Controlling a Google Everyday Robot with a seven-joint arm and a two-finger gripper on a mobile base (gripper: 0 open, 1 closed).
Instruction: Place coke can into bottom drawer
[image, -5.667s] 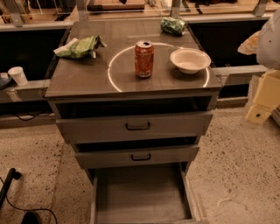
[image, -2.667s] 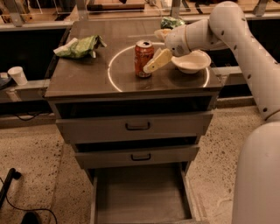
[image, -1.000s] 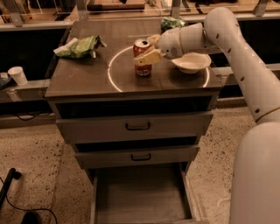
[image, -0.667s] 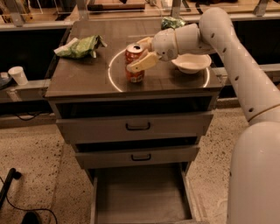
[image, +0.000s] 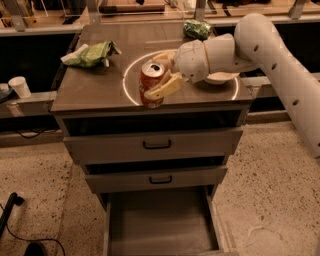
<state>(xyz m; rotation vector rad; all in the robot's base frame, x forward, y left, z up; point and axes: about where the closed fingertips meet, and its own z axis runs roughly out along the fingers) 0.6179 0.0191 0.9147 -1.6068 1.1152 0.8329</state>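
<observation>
The coke can (image: 150, 84) is red-orange with a silver top and is tilted a little, held over the front edge of the cabinet top (image: 100, 85). My gripper (image: 161, 76) is shut on the coke can, one finger (image: 165, 88) across its front and the other behind it. My white arm reaches in from the upper right. The bottom drawer (image: 159, 225) is pulled open below, a shallow grey tray with nothing in it.
A white bowl (image: 222, 77) sits behind my wrist on the cabinet top. A green chip bag (image: 91, 54) lies at the left, another green bag (image: 196, 28) at the back. The two upper drawers (image: 156, 145) are shut. A white cup (image: 20, 86) stands on the left ledge.
My gripper came in from the right, closed on the coke can and carried it left and forward to the cabinet top's front edge, tilting it.
</observation>
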